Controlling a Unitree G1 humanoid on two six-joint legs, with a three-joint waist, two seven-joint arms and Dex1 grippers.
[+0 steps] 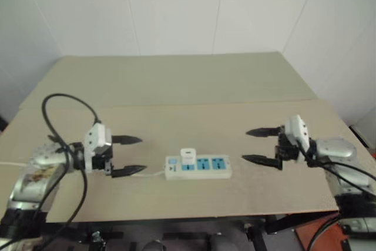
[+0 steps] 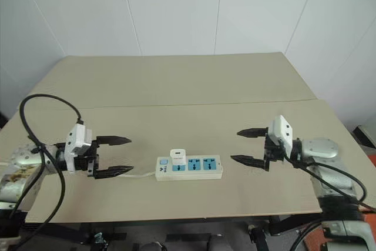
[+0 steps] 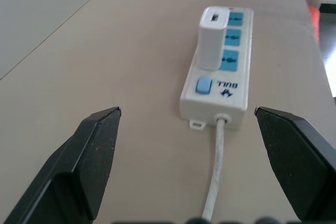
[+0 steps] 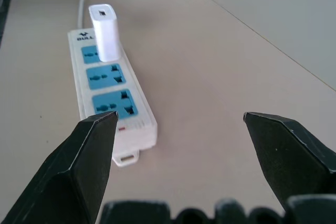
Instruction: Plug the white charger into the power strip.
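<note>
Gaping empty, both grippers' fingers [image 1: 127, 140]

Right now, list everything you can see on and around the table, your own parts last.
table: one, beige, spanning the view, a seam running across it.
power strip: one, white with three blue socket faces, lying flat near the front middle of the table.
white charger: one, white, standing upright in the strip's socket nearest the switch end.
cord: one, thin and white, leaving the strip's switch end toward the left tool.
wall: white panels behind the table.
left tool: one, black fingers, open, left of the strip, holding nothing.
right tool: one, black fingers, open, right of the strip, holding nothing.
</note>
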